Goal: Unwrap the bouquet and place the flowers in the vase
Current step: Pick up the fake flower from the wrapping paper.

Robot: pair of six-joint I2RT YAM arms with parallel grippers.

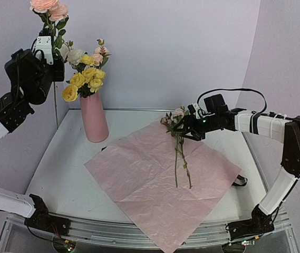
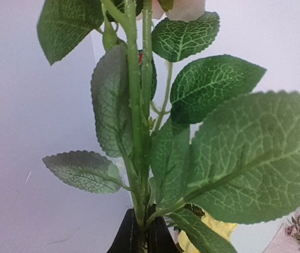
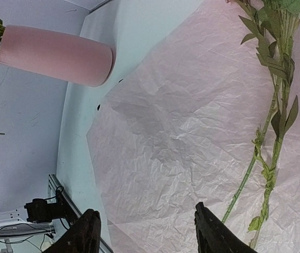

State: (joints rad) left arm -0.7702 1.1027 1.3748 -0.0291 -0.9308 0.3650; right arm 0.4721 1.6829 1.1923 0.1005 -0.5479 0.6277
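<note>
The salmon-pink vase (image 1: 94,118) stands at the back left of the table and holds yellow, cream and pink flowers (image 1: 84,78). High above and left of it, my left gripper (image 1: 46,44) is shut on the green stems (image 2: 139,132) of pink flowers (image 1: 49,7); the black fingertips (image 2: 126,234) pinch them low in the left wrist view. The bouquet's lilac-pink paper (image 1: 155,182) lies unfolded flat. Two thin flower stems (image 1: 180,158) rest on it. My right gripper (image 1: 189,126) hovers open over their blooms, with only paper (image 3: 181,137) between its fingers (image 3: 213,234).
A black strip (image 1: 239,181) lies at the paper's right edge. White walls close the table at the back and left. The vase (image 3: 55,55) shows at the upper left of the right wrist view, and the stems (image 3: 271,137) at its right.
</note>
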